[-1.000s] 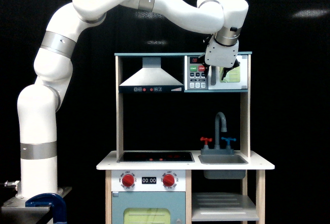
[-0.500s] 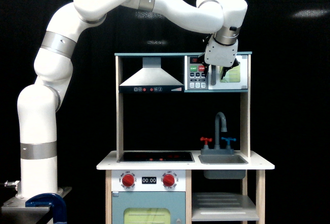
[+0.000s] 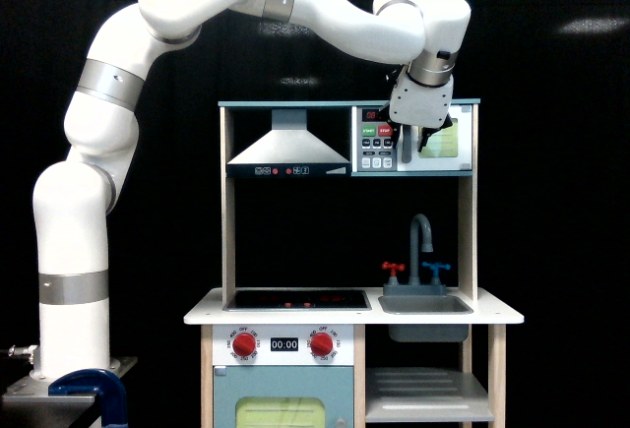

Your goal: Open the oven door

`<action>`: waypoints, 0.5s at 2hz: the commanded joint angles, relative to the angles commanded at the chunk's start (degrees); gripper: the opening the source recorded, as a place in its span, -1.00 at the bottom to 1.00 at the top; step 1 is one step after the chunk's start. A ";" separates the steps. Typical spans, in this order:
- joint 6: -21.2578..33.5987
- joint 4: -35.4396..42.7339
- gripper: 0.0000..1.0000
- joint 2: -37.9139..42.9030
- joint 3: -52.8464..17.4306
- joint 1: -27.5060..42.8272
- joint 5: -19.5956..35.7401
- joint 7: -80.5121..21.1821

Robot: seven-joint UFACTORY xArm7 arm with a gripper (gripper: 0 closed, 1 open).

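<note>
In the upper right, the gripper (image 3: 425, 140) sits over the oven door's (image 3: 445, 145) upright handle (image 3: 407, 146); its opening is unclear.

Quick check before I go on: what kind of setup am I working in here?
Likely a lab test rig: a toy play kitchen against black curtains, with a range hood, a sink, and the arm's base clamped beside it.

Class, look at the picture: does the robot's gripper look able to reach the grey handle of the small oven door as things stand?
Probably yes. The gripper already hangs right in front of the oven door, beside its handle, and nothing stands between them. Whether it touches the handle cannot be told.
</note>
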 joint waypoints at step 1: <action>0.11 0.12 -1.00 0.09 1.00 -1.11 -0.35 -0.04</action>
